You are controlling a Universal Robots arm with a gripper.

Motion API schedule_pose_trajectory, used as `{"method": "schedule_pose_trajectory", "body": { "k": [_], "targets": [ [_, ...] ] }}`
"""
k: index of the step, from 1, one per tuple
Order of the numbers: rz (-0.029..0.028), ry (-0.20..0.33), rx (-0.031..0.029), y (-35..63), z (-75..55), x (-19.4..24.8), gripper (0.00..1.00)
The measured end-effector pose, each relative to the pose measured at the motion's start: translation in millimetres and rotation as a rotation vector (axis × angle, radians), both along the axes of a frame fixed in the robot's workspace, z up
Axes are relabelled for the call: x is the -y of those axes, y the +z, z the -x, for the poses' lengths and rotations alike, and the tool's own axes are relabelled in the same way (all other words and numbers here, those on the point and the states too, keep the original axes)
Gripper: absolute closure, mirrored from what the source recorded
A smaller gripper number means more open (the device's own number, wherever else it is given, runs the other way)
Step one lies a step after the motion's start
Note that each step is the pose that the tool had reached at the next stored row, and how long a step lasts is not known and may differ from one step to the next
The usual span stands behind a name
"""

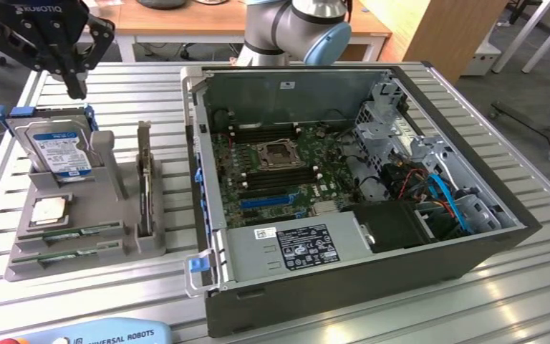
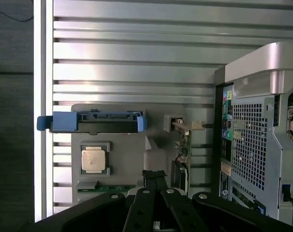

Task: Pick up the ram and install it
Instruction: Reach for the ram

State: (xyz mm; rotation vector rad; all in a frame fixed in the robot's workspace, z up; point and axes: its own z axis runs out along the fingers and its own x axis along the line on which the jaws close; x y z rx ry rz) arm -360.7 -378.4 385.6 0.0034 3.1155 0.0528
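Step in hand: approach. The fingers [image 1: 75, 84], clenched and empty, hang at upper left of the exterior frame. The ram [image 1: 72, 231] lies untouched in the grey tray [image 1: 26, 271], lower left. Pickup calls for parted fingers straddling its thin edge.

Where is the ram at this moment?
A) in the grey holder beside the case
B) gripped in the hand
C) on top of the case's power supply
A: the ram lies slotted in the grey holder, while the shut hand hovers empty over the holder.
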Motion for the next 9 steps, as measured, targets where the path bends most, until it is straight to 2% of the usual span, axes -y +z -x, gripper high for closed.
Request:
{"method": "schedule_pose_trajectory", "body": {
  "k": [5, 9],
  "targets": [
    [0.0, -0.003, -0.0001, 0.0, 2.6, 3.5, 0.9],
    [0.0, -0.003, 0.0, 0.0, 4.0, 8.3, 0.9]
  ]
}}
